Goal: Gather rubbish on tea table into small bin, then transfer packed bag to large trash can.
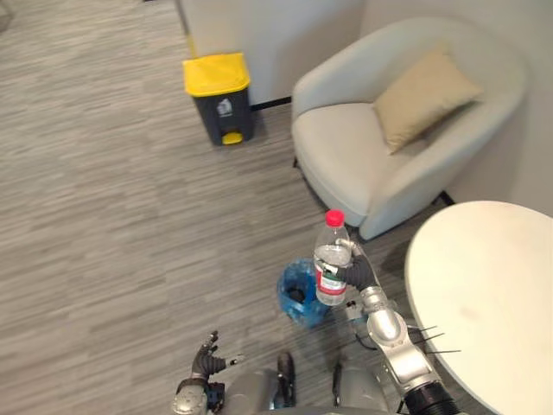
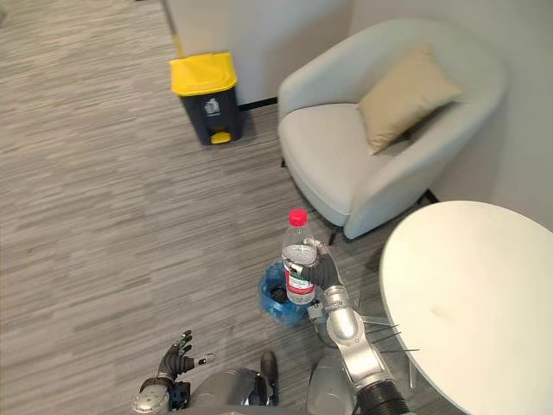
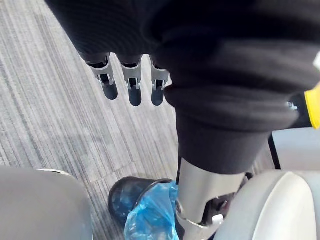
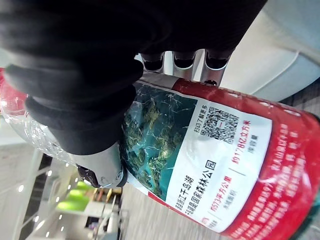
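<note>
A clear plastic bottle (image 1: 331, 268) with a red cap and red label stands upright in the air, my right hand (image 1: 355, 270) shut round its middle. It hangs just above the small bin (image 1: 301, 294), which is lined with a blue bag and stands on the floor beside the round white tea table (image 1: 484, 294). The right wrist view has the bottle's label (image 4: 210, 165) close up under my fingers (image 4: 184, 61). My left hand (image 1: 207, 361) hangs low at the bottom left, fingers relaxed and holding nothing. Far off by the wall stands the large grey trash can (image 1: 221, 97) with a yellow lid.
A pale armchair (image 1: 406, 121) with a beige cushion (image 1: 425, 95) stands behind the table and the small bin. Grey wood-patterned floor (image 1: 104, 216) stretches between the small bin and the yellow-lidded can.
</note>
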